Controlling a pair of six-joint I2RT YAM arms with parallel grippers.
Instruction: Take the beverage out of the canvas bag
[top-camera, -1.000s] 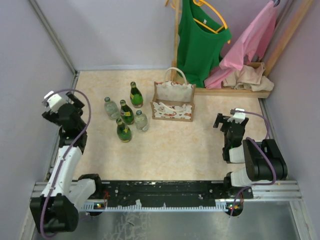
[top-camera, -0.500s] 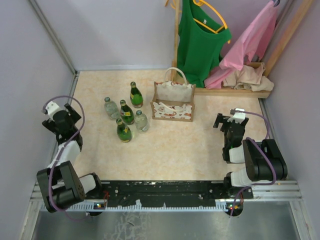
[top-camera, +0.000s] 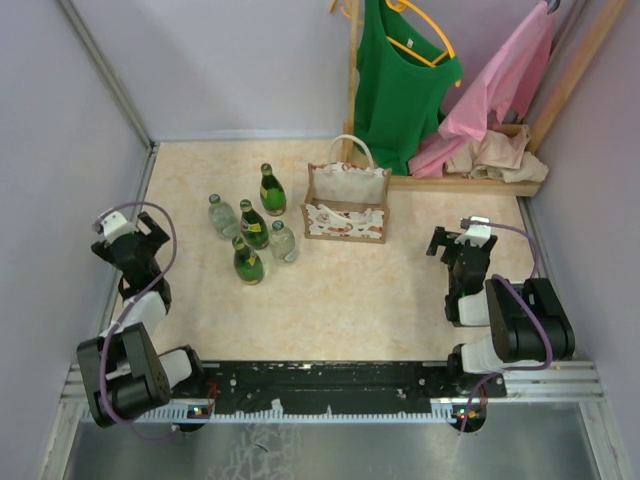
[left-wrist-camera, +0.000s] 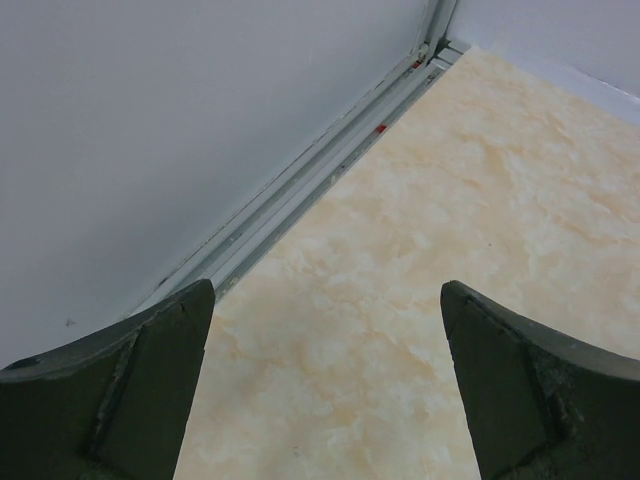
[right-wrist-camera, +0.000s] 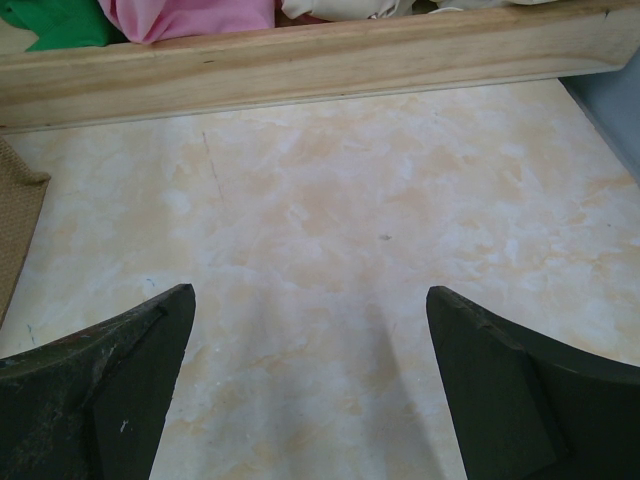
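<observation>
While both arms sit folded low at the near edge, the left gripper (top-camera: 128, 243) rests by the left wall with its dark, wedge-shaped fingers (left-wrist-camera: 120, 395) spread wide and nothing between them; its wrist view shows only the mottled cream, marble-patterned table (left-wrist-camera: 420, 260), a grey metal rail (left-wrist-camera: 300, 190) along the edge, and a plain matte wall (left-wrist-camera: 170, 110). The right gripper (top-camera: 462, 243) lies on the right side, its fingers (right-wrist-camera: 100, 390) likewise spread wide and holding nothing, pointed toward a pale wooden beam (right-wrist-camera: 330, 60) with smooth, straight edges.

Further out, five glass bottles stand upright in a loose cluster left of centre: three dark green bottles (top-camera: 248, 262) with yellow-green labels and two clear bottles (top-camera: 283, 242). All have rounded shoulders and narrow necks.

Just right of the cluster stands the canvas bag (top-camera: 346, 203), boxy and upright, of coarse cream weave with brown edging, a red-and-dark print on its near side and white loop handles (top-camera: 352, 148) arching above. Its mouth faces up; whether a beverage is inside cannot be told.

Behind it, a wooden rack base holds a crumpled beige cloth heap (top-camera: 495, 158). A green top (top-camera: 400, 85) on a yellow hanger (top-camera: 425, 28) and a soft pink garment (top-camera: 500, 85) hang above.
</observation>
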